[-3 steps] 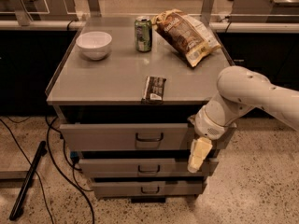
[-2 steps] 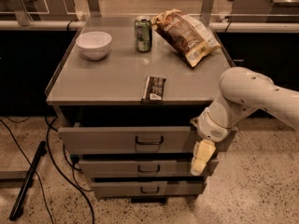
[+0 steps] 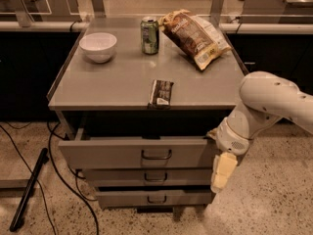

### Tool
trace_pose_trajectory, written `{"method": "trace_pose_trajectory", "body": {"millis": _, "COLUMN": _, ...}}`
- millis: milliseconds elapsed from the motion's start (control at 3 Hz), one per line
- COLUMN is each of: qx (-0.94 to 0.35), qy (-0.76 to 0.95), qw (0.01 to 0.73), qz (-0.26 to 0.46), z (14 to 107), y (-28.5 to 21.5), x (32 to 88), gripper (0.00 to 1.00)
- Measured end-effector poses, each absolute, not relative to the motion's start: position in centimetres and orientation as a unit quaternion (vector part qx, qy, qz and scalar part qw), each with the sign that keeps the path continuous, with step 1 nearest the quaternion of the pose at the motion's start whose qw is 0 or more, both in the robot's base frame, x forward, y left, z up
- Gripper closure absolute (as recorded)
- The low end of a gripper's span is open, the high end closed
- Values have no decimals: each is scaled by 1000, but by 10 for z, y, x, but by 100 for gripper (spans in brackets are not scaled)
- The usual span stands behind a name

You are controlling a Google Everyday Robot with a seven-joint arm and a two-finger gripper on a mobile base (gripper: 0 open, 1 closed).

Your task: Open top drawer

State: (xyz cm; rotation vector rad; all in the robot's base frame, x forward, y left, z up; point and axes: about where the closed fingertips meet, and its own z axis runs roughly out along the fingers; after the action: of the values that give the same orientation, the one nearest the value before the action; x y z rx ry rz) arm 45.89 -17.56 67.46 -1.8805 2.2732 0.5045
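- Under the worktop (image 3: 117, 82), top drawer (image 3: 112, 153) stands partway out, with a dark gap behind its front.
- Pincer (image 3: 220, 173) hangs just beside the drawer's right end; spread wide open.

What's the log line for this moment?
top drawer: partly pulled out | gripper: beside drawer's right end, pointing down, off handle

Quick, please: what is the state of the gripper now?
Gripper: hangs pointing down by the right end of the top drawer; fully open.
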Motion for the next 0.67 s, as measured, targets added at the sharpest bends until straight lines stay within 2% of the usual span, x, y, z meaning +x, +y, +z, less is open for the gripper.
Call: {"method": "trace_pose_trajectory", "body": {"millis": 667, "qx": -620, "qy": 755, "qw": 42, "qz": 208, "z": 688, "y": -196, "x": 413, "gripper": 0}}
